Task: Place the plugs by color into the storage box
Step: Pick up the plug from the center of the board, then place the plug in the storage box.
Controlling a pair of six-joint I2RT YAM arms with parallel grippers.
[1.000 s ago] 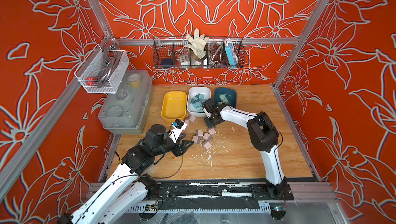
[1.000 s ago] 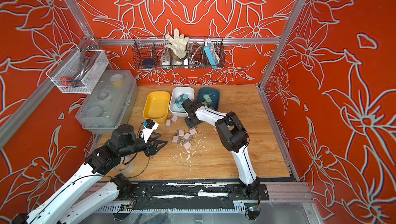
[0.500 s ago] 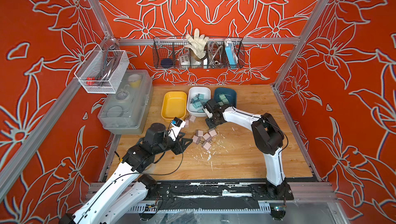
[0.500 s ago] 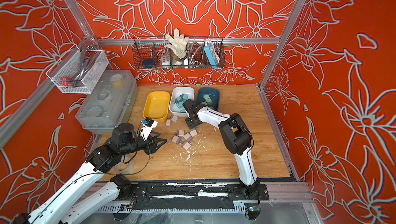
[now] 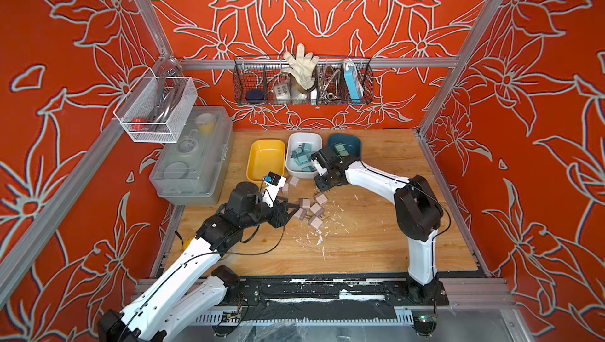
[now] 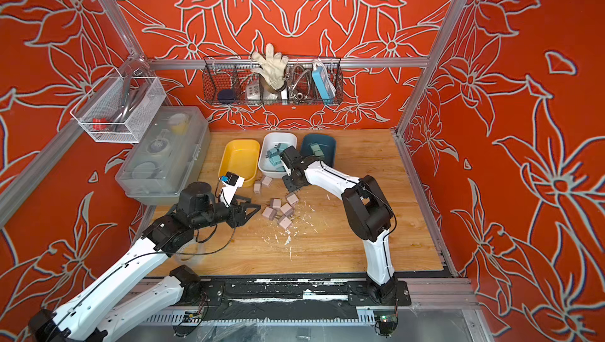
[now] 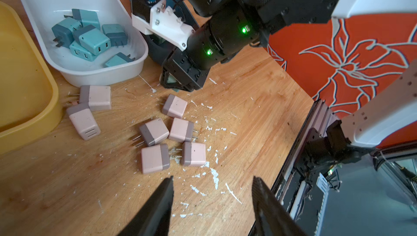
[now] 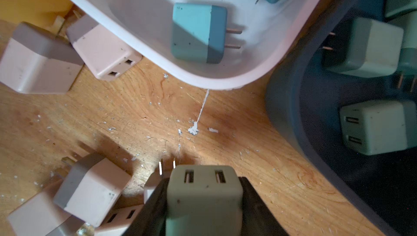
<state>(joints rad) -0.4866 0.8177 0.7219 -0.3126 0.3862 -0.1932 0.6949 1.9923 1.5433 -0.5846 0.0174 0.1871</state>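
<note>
Now the right tool [image 8: 204, 212] clenches a mint plug [image 8: 203, 187] over the desk [image 5: 376, 242], navy tray [image 5: 356, 147] at one o'clock in a top view; the released left tool [image 7: 212, 178] faces pink plugs [image 7: 180, 129].

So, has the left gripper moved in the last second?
Yes. In both top views the left gripper has pushed forward, closer to the yellow tray and the loose pink plugs.
</note>
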